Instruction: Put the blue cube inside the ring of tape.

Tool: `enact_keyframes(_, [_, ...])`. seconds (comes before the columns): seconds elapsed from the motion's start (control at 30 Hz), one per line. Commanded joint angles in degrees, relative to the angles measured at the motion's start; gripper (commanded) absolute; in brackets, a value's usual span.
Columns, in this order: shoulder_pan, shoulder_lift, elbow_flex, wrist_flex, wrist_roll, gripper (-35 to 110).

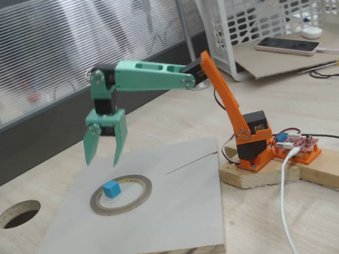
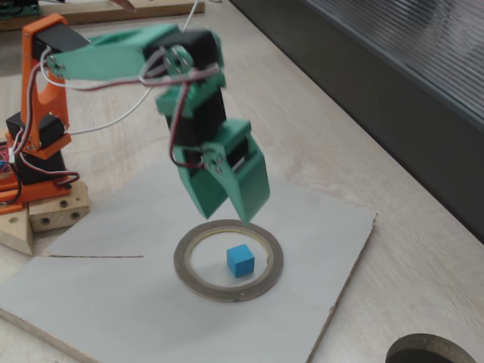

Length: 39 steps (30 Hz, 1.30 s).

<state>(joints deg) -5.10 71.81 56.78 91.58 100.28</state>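
- Blue cube (image 1: 111, 188): rests inside the ring of tape (image 1: 141, 202), on a grey board (image 1: 181, 189).
- Green jaws (image 1: 101, 160): spread, empty, hovering above the ring.
- Risk: descending jaws could knock the cube out.

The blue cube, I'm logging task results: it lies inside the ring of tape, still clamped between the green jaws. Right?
Not quite. The blue cube does lie inside the ring of tape, but nothing clamps it: in both fixed views the gripper hangs above the ring, jaws apart and empty.

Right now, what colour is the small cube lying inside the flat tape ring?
Bright blue cube, clearest in this fixed view.
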Motion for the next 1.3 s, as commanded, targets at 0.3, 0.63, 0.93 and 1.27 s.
enact_keyframes(0.3, [-0.53, 5.89, -0.7, 0.18, 0.26, 16])
enact_keyframes(0.63, [-0.53, 6.06, -0.62, 0.88, 0.26, 0])
enact_keyframes(0.93, [-0.44, 10.2, 6.59, 0.97, 0.26, 0])
enact_keyframes(1.27, [-0.35, 25.4, 27.6, 0.97, 0.26, 0])
